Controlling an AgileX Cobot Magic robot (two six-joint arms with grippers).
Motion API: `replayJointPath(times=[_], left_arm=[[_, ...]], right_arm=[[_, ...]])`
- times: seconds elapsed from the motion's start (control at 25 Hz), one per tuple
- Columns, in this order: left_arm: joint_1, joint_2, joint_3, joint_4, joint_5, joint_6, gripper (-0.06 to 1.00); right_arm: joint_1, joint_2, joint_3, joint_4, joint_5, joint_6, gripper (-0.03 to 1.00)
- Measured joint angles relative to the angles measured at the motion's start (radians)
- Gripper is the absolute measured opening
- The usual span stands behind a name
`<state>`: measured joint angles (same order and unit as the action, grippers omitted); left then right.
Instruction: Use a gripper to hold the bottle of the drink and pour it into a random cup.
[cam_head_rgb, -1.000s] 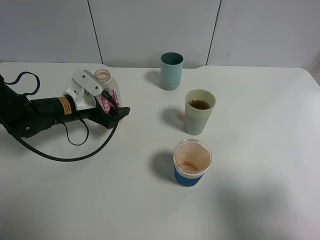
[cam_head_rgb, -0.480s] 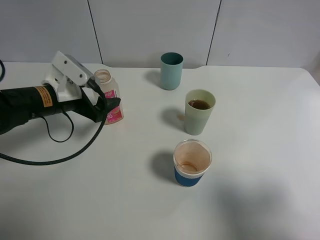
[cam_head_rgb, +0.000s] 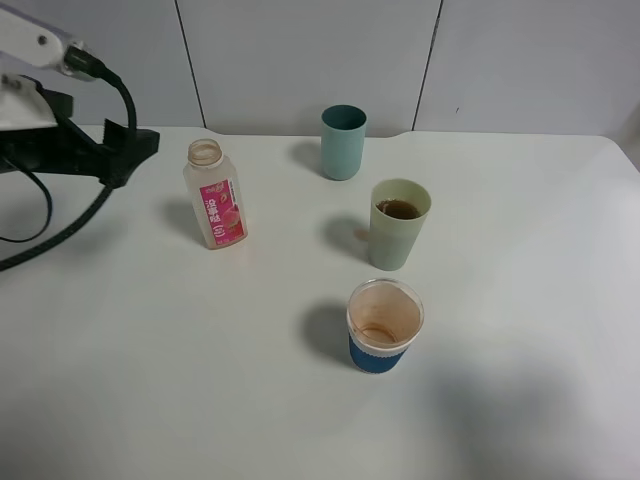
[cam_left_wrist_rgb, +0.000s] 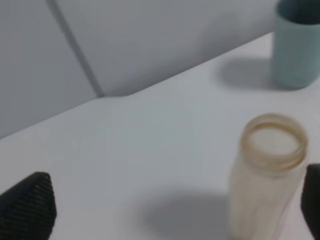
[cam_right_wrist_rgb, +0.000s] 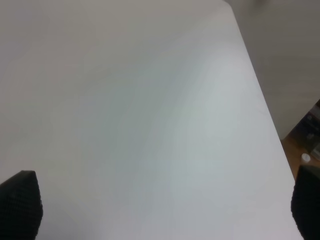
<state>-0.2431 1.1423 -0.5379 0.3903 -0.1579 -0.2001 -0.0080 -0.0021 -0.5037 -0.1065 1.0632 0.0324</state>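
Observation:
The bottle (cam_head_rgb: 213, 196) stands upright and capless on the white table, pink label facing front; its inside looks pale, with no brown drink clearly visible. It also shows in the left wrist view (cam_left_wrist_rgb: 269, 172). My left gripper (cam_head_rgb: 135, 150) is open and empty, raised at the far left, well apart from the bottle; in its wrist view (cam_left_wrist_rgb: 171, 202) the jaws stand wide. The pale green cup (cam_head_rgb: 398, 225) stands right of centre with brown drink (cam_head_rgb: 400, 209) in it. My right gripper (cam_right_wrist_rgb: 162, 202) is open and empty over bare table; it is out of the exterior view.
A teal tumbler (cam_head_rgb: 343, 142) stands at the back centre, also in the left wrist view (cam_left_wrist_rgb: 297, 45). A clear cup with blue sleeve (cam_head_rgb: 384, 327) stands in front of the green cup. The table's edge (cam_right_wrist_rgb: 265, 115) runs close to the right gripper.
My left gripper has let go of the bottle and drawn back left and upward. The bottle stays standing upright on the table.

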Motion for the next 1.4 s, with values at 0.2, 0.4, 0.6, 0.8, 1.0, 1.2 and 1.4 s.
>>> replayJointPath(times=[0.2,0.4,0.6,0.8,1.0,1.2,1.4], left_arm=[[0.000,-0.161,-0.100,-0.015,0.364,0.006,0.97],[0.000,-0.297,-0.208,-0.019,0.660,0.006,0.98],[0.000,-0.451,-0.278,-0.021,0.890,0.005,0.98],[0.000,-0.590,-0.296,-0.021,1.094,0.005,0.98],[0.001,-0.702,-0.296,-0.046,1.192,0.005,0.98],[0.001,-0.797,-0.268,-0.072,1.205,0.001,0.98],[0.001,-0.860,-0.226,-0.094,1.208,-0.015,0.98]], right_arm=[[0.000,0.000,0.000,0.000,0.000,0.000,0.99],[0.000,0.000,0.000,0.000,0.000,0.000,0.99],[0.000,0.000,0.000,0.000,0.000,0.000,0.99],[0.000,0.000,0.000,0.000,0.000,0.000,0.99],[0.000,0.000,0.000,0.000,0.000,0.000,0.99],[0.000,0.000,0.000,0.000,0.000,0.000,0.99],[0.000,0.000,0.000,0.000,0.000,0.000,0.99]])
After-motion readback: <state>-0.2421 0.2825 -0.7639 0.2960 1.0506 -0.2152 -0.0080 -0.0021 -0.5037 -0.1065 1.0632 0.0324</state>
